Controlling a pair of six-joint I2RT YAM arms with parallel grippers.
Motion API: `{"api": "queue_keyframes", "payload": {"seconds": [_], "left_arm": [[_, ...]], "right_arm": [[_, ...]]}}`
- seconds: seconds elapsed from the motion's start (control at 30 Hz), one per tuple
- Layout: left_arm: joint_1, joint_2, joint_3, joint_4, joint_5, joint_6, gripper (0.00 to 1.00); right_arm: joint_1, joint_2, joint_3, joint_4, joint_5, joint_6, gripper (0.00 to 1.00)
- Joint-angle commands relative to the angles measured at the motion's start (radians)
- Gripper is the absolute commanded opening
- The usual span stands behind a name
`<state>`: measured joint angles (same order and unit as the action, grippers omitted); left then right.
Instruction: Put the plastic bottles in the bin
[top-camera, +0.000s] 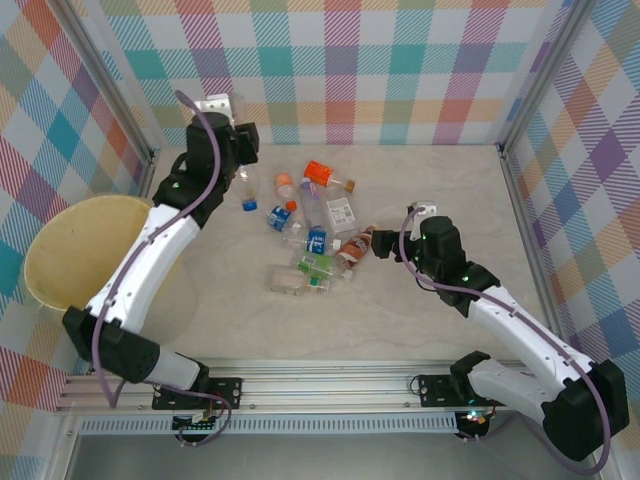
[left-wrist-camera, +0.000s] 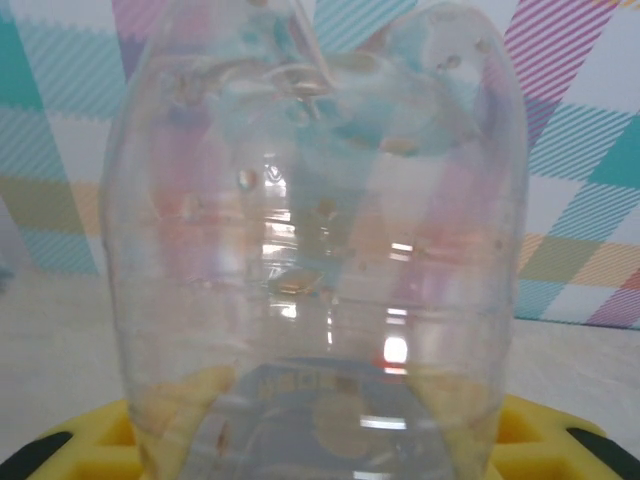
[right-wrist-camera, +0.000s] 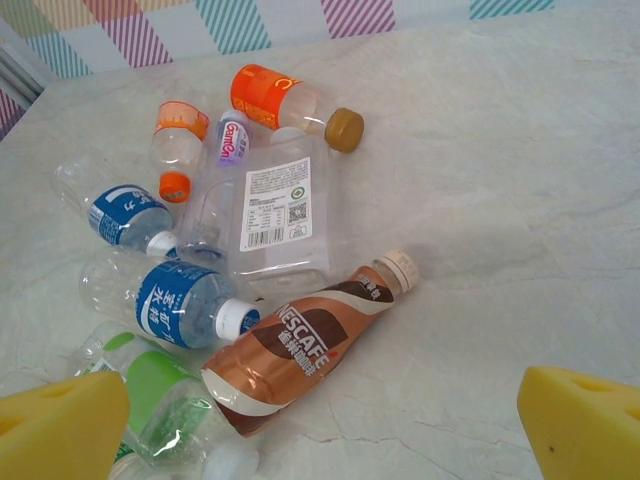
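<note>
My left gripper (top-camera: 243, 168) is at the far left of the table, shut on a clear plastic bottle (left-wrist-camera: 310, 250) that stands between its yellow fingers (left-wrist-camera: 90, 455). In the top view this bottle (top-camera: 247, 188) has a blue cap at its near end. Several other plastic bottles lie in a pile mid-table, among them an orange-labelled one (right-wrist-camera: 275, 100), a blue-labelled one (right-wrist-camera: 175, 300) and a green-labelled one (right-wrist-camera: 160, 395). My right gripper (right-wrist-camera: 320, 430) is open just short of a brown coffee bottle (right-wrist-camera: 300, 345), not touching it. The pale yellow bin (top-camera: 40, 240) stands at the left edge.
Checked walls and metal posts (top-camera: 520, 190) close in the table on three sides. A flat clear bottle with a white label (right-wrist-camera: 275, 205) lies in the pile. Bare marble tabletop (top-camera: 450, 190) stretches right of the pile and in front of it.
</note>
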<state>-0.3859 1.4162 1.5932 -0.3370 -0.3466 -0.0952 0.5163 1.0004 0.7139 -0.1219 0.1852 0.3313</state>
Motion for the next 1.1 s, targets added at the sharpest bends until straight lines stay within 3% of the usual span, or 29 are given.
{"api": "queue_keyframes", "payload": {"seconds": [0.0,0.2,0.27,0.37,0.47,0.67,0.77,0.93,1.07], "left_arm": [[-0.001,-0.1,0.001,0.036,-0.081,0.212,0.43],[0.009,-0.198,-0.004,0.129,-0.364,0.45,0.43],[0.026,-0.22,-0.024,0.197,-0.52,0.506,0.42],[0.112,-0.252,-0.047,0.18,-0.629,0.471,0.41],[0.226,-0.317,-0.131,0.158,-0.634,0.37,0.41],[0.493,-0.415,-0.282,0.13,-0.622,0.212,0.41],[0.546,-0.443,-0.349,0.151,-0.635,0.209,0.41],[0.642,-0.449,-0.486,0.288,-0.676,0.321,0.43],[0.755,-0.476,-0.529,0.281,-0.649,0.24,0.43]], "right_arm": [[-0.004,0.025,0.021,0.072,-0.026,0.014,1.0],[-0.004,0.086,0.052,0.089,-0.06,0.026,1.0],[-0.004,0.093,0.064,0.087,-0.063,0.038,1.0],[-0.004,0.072,0.048,0.139,-0.056,0.061,1.0],[-0.004,0.039,0.023,0.195,-0.036,0.058,1.0],[-0.003,0.021,0.055,0.143,-0.027,0.025,1.0],[-0.004,0.018,0.068,0.122,-0.027,0.022,1.0],[-0.004,0.023,0.076,0.126,-0.026,0.04,1.0],[-0.004,0.042,0.103,0.11,-0.029,0.017,1.0]]}}
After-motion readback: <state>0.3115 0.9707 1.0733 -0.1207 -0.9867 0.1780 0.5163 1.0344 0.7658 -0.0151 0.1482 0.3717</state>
